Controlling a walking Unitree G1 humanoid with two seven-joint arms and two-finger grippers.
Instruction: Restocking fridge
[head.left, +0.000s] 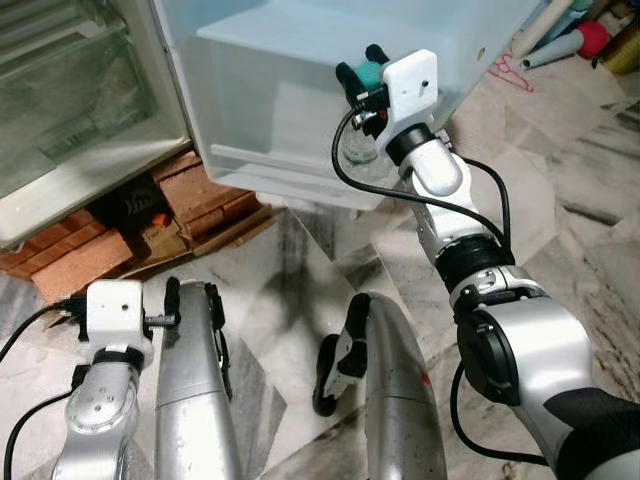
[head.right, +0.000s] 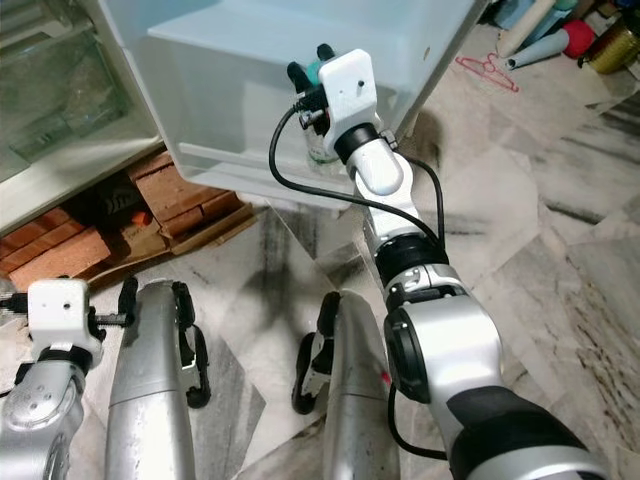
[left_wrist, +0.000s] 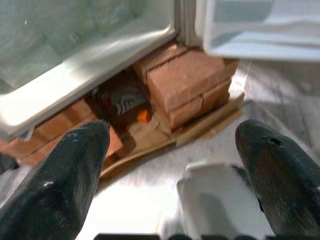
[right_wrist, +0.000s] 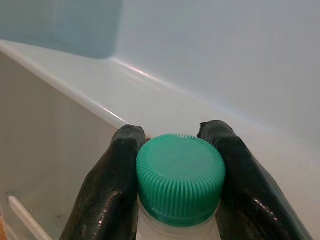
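Bottle with its green cap is clamped in my right gripper at the white fridge door shelf. My left gripper hangs spread wide near the bricks.

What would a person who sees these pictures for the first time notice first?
Most striking is the right tool, raised to the open fridge door's shelf and shut on the green cap of a clear bottle. Next come the red bricks on which the fridge stands. The left tool hangs open, low over the marble floor.
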